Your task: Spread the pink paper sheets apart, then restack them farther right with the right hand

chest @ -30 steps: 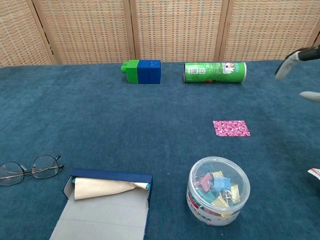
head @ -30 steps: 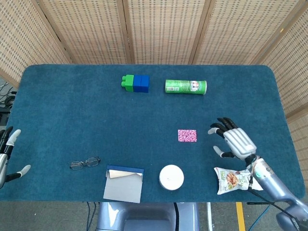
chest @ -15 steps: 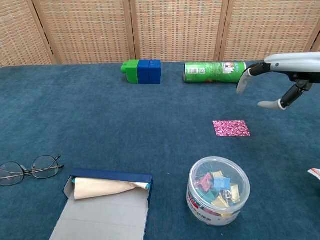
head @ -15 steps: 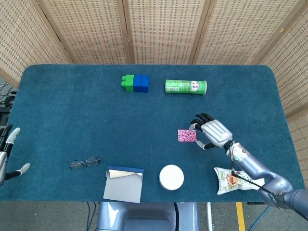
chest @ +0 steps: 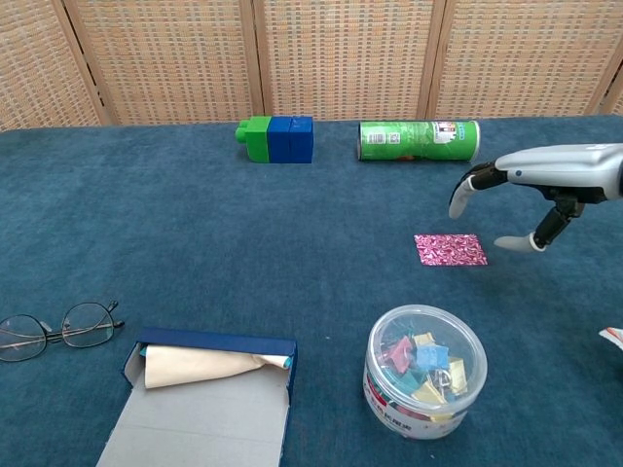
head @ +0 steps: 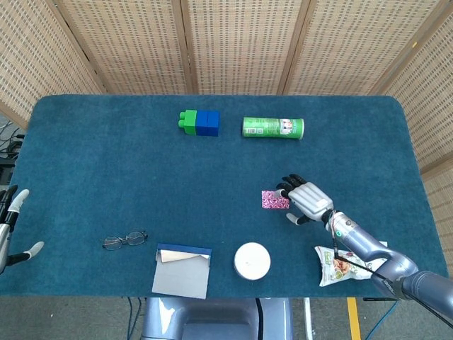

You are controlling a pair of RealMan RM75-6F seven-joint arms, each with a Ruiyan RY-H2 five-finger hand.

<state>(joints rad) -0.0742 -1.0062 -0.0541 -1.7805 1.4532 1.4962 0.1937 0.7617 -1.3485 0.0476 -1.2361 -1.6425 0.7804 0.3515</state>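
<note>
Blue-carpeted table (head: 106, 163) seen from the head and chest cameras. Open blue box (head: 182, 270) with grey flap and cream paper inside, at the near edge, 7 o'clock from table centre. Right hand (head: 306, 200), at 3 o'clock from centre, fingers spread and empty, poised just beside and over the right edge of the pink paper sheets (head: 274, 200); in the chest view the fingertips (chest: 456, 203) are above the carpet, and contact with the sheets cannot be told. The sheets lie flat in one stack, at 3 o'clock from centre. Green can (head: 273, 127) on its side at 1 o'clock. Green and blue blocks (head: 199, 122) at 12 o'clock. Snack bag (head: 345, 264) at 4 o'clock, near edge. Clear tub of coloured clips (chest: 425, 372) at 6 o'clock. Glasses (head: 124, 240) at 8 o'clock. Left hand (head: 8, 230) at the far left edge, open, off the table.
</note>
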